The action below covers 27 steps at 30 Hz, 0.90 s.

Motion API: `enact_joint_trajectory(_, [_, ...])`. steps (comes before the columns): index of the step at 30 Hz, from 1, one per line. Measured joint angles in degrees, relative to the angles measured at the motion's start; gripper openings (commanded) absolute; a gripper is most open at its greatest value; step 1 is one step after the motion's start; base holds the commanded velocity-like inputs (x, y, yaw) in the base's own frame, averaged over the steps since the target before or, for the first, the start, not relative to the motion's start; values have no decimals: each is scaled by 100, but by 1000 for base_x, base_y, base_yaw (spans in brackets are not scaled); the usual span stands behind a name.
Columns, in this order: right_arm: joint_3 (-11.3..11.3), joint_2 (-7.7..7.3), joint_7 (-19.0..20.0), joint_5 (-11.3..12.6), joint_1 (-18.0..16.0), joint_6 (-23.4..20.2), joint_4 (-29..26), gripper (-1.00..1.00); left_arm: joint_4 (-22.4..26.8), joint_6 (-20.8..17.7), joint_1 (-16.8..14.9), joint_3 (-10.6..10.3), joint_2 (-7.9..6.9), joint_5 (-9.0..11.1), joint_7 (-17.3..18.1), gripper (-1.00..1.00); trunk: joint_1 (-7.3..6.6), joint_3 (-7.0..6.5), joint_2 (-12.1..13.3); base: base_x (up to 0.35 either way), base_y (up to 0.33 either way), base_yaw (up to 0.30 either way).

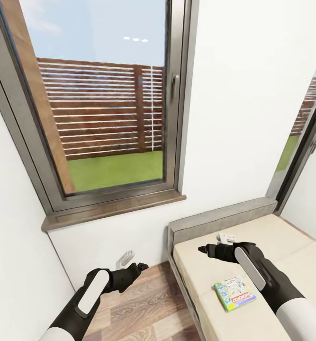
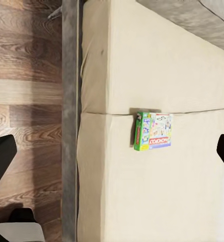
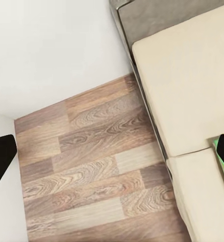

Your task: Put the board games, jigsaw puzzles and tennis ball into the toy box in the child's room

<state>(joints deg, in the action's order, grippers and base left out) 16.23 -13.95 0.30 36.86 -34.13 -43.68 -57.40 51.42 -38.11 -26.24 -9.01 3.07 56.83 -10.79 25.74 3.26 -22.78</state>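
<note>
Lying flat on bed (image 1: 210, 274): Monopoly (image 1: 234, 293)

Both arms reach forward, bent at the elbow. The left tool (image 1: 130, 266) and the right tool (image 1: 214, 247) each hold nothing, their dark fingers spread wide apart at the wrist views' edges.

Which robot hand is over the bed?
The right gripper. It hangs above the beige bed, near the Monopoly box. The left gripper is over the wood floor instead.
</note>
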Motion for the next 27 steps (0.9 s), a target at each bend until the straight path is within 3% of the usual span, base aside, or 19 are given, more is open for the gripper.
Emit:
enact_joint_trajectory(8, [0, -4, 1, 0, 0, 0, -2, 100, 0, -2, 0, 0, 1, 3, 8, 100, -1, 0, -1, 35, 6, -1])
enact_joint_trajectory(27, [-8, -7, 0, 0, 0, 3, -1, 100, 0, -3, 0, -183, -13, 2, 67, 100, -1, 0, 0, 184, 36, 0])
